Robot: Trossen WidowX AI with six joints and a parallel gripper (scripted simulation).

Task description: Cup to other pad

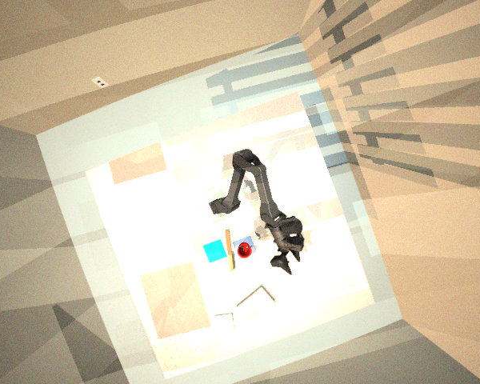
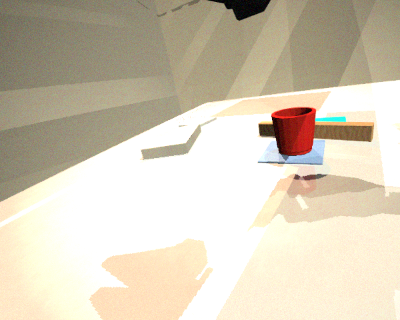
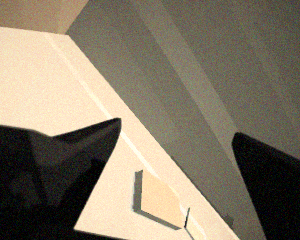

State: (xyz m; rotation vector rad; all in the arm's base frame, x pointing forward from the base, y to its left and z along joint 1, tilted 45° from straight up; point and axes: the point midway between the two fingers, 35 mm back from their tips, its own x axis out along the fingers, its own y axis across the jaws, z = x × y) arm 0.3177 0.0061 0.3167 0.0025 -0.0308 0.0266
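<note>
The red cup [image 1: 244, 250] [image 2: 294, 132] stands upright on the blue pad [image 1: 242, 240] [image 2: 318, 151]. No marbles can be made out inside it from above in the top view; in the exterior view its wall hides the inside. The cyan pad [image 1: 214, 250] [image 2: 333, 119] lies on the other side of a low wooden bar, with nothing on it. My gripper [image 1: 294, 266] [image 3: 176, 130] is open and empty, with its fingers wide apart in the wrist view. It is off to the cup's right in the top view, apart from it. The wrist view shows neither cup nor pads.
The wooden bar [image 1: 230, 250] [image 2: 345, 131] stands between the two pads, close to the cup. A pale angular block [image 2: 171, 152] [image 3: 157, 202] lies away from the pads, and a second pale piece [image 2: 207, 121] lies beyond it. A dark part of the arm [image 2: 245, 10] hangs high in the exterior view.
</note>
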